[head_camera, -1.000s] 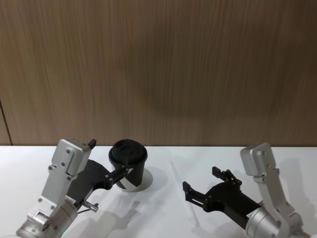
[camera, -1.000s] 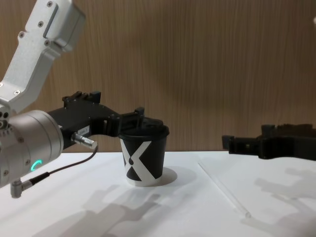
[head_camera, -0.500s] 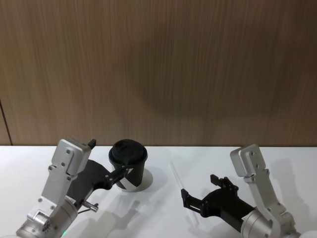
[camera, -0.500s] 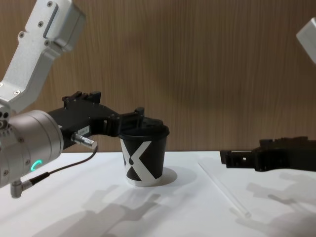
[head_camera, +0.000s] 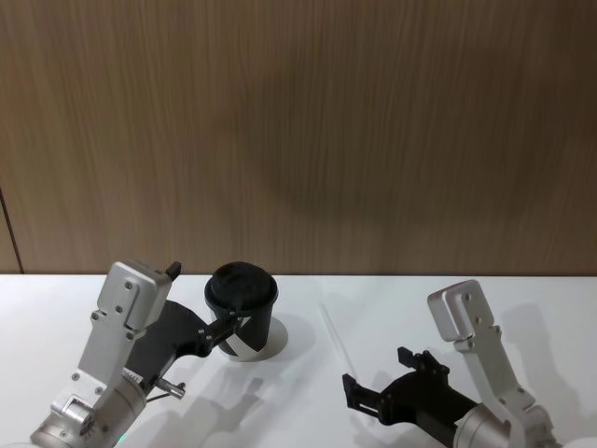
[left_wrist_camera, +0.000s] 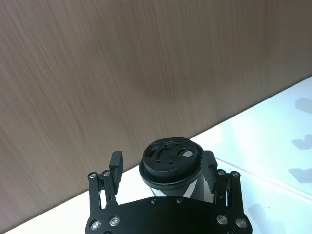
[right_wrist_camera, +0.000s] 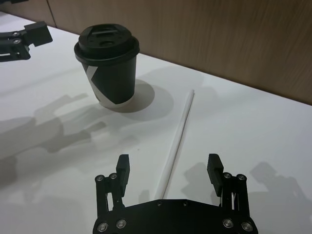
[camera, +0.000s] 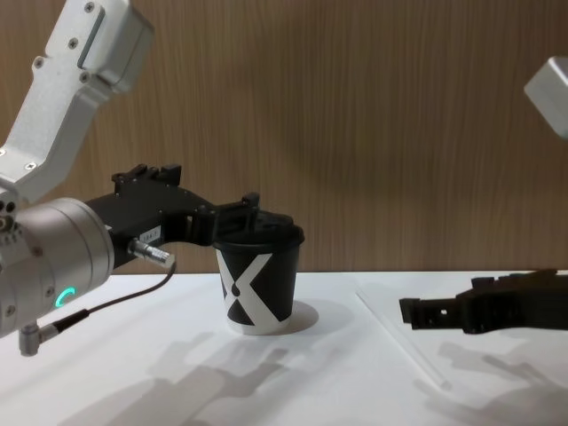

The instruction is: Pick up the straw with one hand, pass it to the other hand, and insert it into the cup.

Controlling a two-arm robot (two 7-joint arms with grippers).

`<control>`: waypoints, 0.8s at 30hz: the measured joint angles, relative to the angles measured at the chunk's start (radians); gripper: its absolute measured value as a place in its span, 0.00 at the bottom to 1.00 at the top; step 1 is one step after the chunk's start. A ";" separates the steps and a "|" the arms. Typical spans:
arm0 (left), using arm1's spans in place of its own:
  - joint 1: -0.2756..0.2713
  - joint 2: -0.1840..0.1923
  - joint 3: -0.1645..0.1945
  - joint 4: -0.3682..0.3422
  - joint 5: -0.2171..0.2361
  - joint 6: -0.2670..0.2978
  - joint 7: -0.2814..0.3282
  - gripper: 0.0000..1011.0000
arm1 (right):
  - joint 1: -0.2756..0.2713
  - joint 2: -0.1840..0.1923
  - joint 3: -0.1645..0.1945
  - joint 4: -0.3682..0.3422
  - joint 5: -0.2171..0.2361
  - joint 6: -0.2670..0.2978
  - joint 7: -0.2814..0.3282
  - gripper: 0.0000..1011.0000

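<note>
The black cup [head_camera: 243,314] with a white X and domed lid stands on the white table, left of centre. My left gripper [head_camera: 224,329] is open at lid height beside it. In the left wrist view, the left gripper [left_wrist_camera: 162,163] has a finger either side of the cup [left_wrist_camera: 171,155] and touches neither side. The white straw [head_camera: 336,338] lies flat to the cup's right. My right gripper [head_camera: 377,371] hangs open low over its near half. In the right wrist view, the straw [right_wrist_camera: 178,139] runs between the fingers of the right gripper [right_wrist_camera: 168,162]. In the chest view, the right gripper [camera: 435,308] is just right of the straw [camera: 383,324].
A wood-panelled wall [head_camera: 298,131] closes off the back of the table [head_camera: 308,373]. A thin cable [camera: 133,297] dangles from the left arm above the table. The left arm's silver housing [camera: 84,67] rises high on the left.
My right gripper has dropped lower and shifted a little left over the straw. The left gripper, the cup and the straw have stayed where they were.
</note>
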 joint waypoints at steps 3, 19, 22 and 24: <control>0.000 0.000 0.000 0.000 0.000 0.000 0.000 0.99 | 0.000 0.005 -0.003 -0.001 -0.003 0.006 0.009 0.99; 0.000 0.000 0.000 0.000 0.000 0.000 0.000 0.99 | 0.005 0.028 -0.027 0.005 -0.027 0.030 0.052 0.99; 0.000 0.000 0.000 0.000 0.000 0.000 0.000 0.99 | 0.009 0.021 -0.029 0.014 -0.030 0.034 0.052 0.99; 0.000 0.000 0.000 0.000 0.000 0.000 0.000 0.99 | 0.013 0.016 -0.031 0.024 -0.033 0.036 0.052 0.99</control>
